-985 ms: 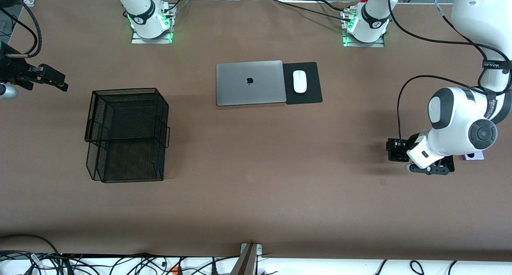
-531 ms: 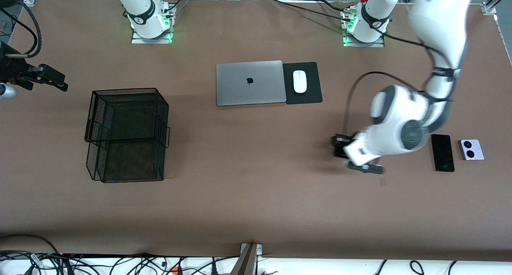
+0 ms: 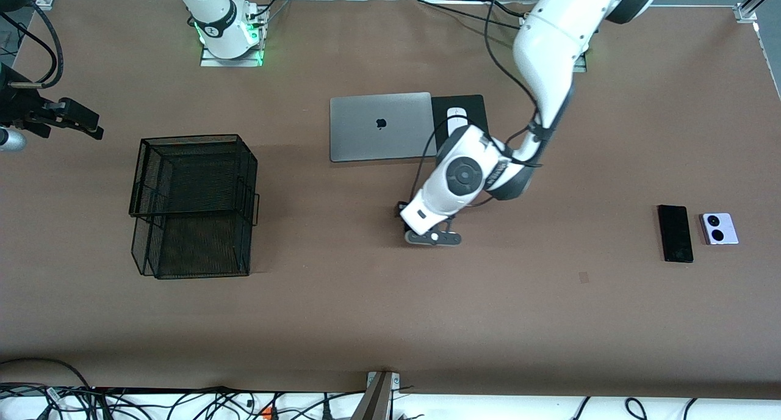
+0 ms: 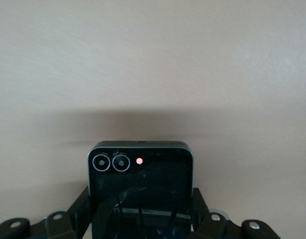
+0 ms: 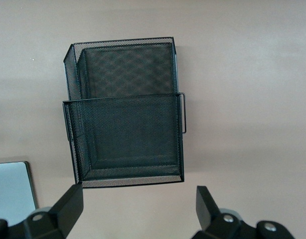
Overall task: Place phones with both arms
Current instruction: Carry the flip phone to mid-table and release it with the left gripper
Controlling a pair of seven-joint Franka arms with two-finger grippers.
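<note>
While up over bare worktop (image 3: pixel 341 310) near the laptop (image 3: pixel 379 126), small square black flip phone (image 4: pixel 140 184), glossy with two ringed lenses, sits clamped in left end effector (image 4: pixel 141 209). Right end effector (image 5: pixel 138 206) waits wide open, empty, above mesh basket (image 5: pixel 124 112).

The brown surface (image 3: pixel 341 310) is carrying a black mesh basket (image 3: pixel 194 205) toward the right arm's end, a closed silver laptop (image 3: pixel 379 126) beside a black mouse pad (image 3: pixel 473 105), and a slab phone (image 3: pixel 675 233) just beside a lilac flip phone (image 3: pixel 720 228) toward the left arm's end.
</note>
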